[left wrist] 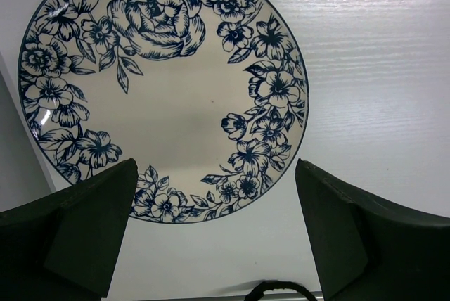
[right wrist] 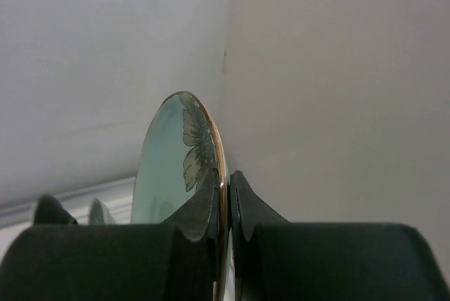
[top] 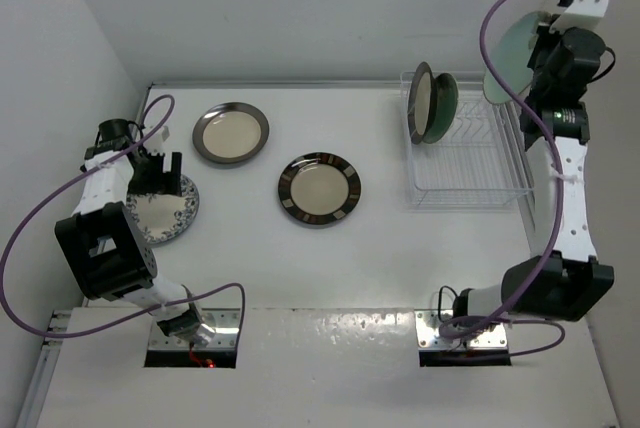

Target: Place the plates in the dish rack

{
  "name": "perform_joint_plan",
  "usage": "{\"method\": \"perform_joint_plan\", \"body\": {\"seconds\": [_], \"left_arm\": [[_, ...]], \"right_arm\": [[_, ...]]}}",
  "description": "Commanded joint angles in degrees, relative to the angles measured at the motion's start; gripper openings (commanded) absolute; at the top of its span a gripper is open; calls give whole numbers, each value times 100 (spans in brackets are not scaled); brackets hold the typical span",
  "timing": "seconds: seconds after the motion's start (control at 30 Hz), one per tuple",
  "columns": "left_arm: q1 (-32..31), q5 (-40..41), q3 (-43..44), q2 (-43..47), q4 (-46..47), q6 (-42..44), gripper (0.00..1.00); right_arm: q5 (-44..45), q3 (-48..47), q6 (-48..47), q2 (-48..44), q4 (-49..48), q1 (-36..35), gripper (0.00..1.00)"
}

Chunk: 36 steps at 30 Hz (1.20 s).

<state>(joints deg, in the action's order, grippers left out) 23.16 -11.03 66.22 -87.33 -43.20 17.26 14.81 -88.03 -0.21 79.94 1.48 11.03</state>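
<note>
Pinching the rim of a mint-green flower plate [right wrist: 169, 167], the right gripper [right wrist: 223, 195] has both fingers clamped on it, one pad on each face, with the plate standing on edge and its gold-edged rim running up between them. From above, this plate [top: 508, 58] is held in the air at the far right corner of the table [top: 400, 258], over the far right end of the white wire dish rack [top: 470, 163], with the right gripper [top: 545, 48] just beside it on the right.

Two plates already stand upright in the rack's far left corner, leaning close together: a cream plate with a dark rim [top: 424, 100] and, just to its right, a green plate [top: 443, 108]. The remaining tines of the rack hold nothing.

Three plates lie flat on the table. A cream plate with a dark grey rim [top: 230, 133] sits toward the far left, a cream plate with a brown patterned rim [top: 320, 190] lies near the middle, and a blue-and-white floral plate [top: 160, 210] rests by the left edge.

The left gripper [top: 160, 173] hangs over that floral plate with its fingers spread wide and nothing between them. Its wrist view shows the floral plate [left wrist: 162, 90] below, the dark fingers [left wrist: 77, 238] apart over the plate's near rim, not touching it
</note>
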Motion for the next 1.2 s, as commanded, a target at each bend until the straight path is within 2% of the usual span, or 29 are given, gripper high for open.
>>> {"method": "perform_joint_plan", "body": {"seconds": [0.0, 0.2, 0.53, 0.8, 0.93, 1.1, 1.17], "left_arm": [[-92, -110, 146, 93, 13, -73, 99], [-92, -5, 146, 146, -39, -73, 99], [-92, 110, 199, 146, -92, -126, 99], [-92, 285, 304, 93, -145, -126, 99], [-92, 285, 304, 41, -197, -126, 99], [-92, 285, 304, 41, -198, -126, 99], [-92, 285, 304, 41, -198, -126, 99]], "right_arm": [[-101, 302, -453, 30, -963, 66, 0], [-733, 743, -638, 399, -1386, 84, 0], [-453, 707, -1350, 1278, -2017, -381, 0], [-312, 1104, -1306, 1489, -2547, -531, 0], [-304, 1156, -1761, 1630, -2600, -619, 0], [267, 1306, -2228, 1700, -3214, -786, 0], [242, 1376, -2369, 1674, -3416, -813, 0]]}}
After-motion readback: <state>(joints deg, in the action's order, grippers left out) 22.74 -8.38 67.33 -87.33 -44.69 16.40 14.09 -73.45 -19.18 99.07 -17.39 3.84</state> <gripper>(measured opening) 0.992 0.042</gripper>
